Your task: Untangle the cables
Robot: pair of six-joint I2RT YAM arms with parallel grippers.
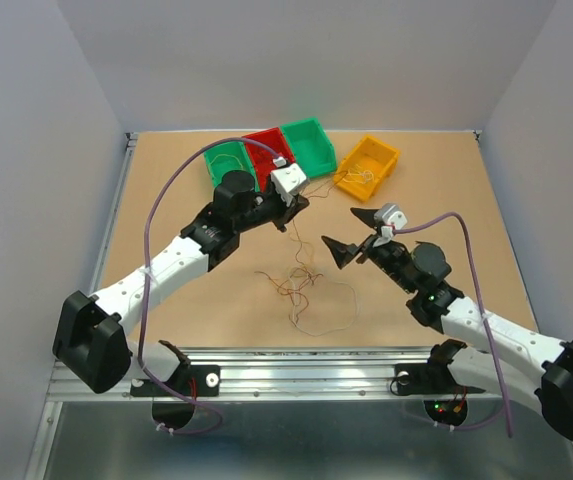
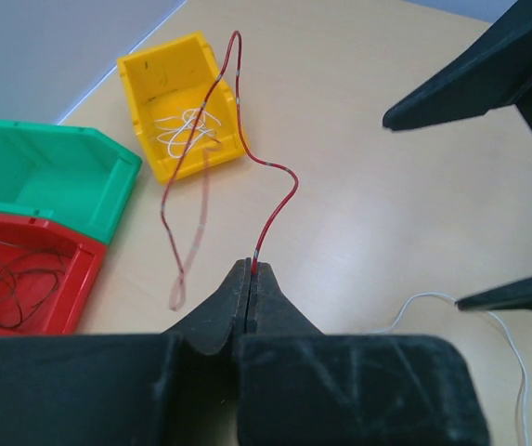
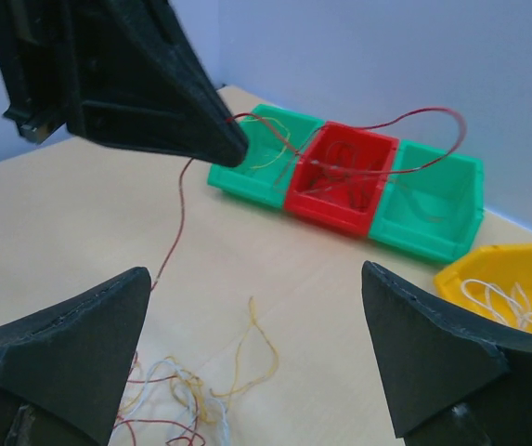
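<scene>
Left hand (image 1: 295, 206), raised over the middle of the surface (image 1: 216, 310): fingers pressed fully together, pinching one red cable (image 2: 289, 181) at their very tip. From the pinch, one part of this cable hangs down toward the tangle of cables (image 1: 301, 285), and the other arcs away in the air toward the bins and droops in a long narrow loop. The tangle lies on the surface between the two arms, a small loose knot of red-brown, yellow and white strands, with one pale strand running out in a wide loop on its right side. Right hand (image 1: 354, 233), just right of the tangle and above the surface: fingers spread wide apart, holding and touching nothing. Along the far edge stand three bins in a touching row. The left green bin (image 1: 228, 160) holds a few pale yellow wires (image 3: 264, 153), the red bin (image 1: 264, 150) holds dark brown wires (image 2: 6, 279), and the right green bin (image 1: 309, 145) closes the row. The yellow bin (image 1: 368, 165) sits apart to their right, turned at an angle, with white wires (image 2: 189, 130) coiled inside.
</scene>
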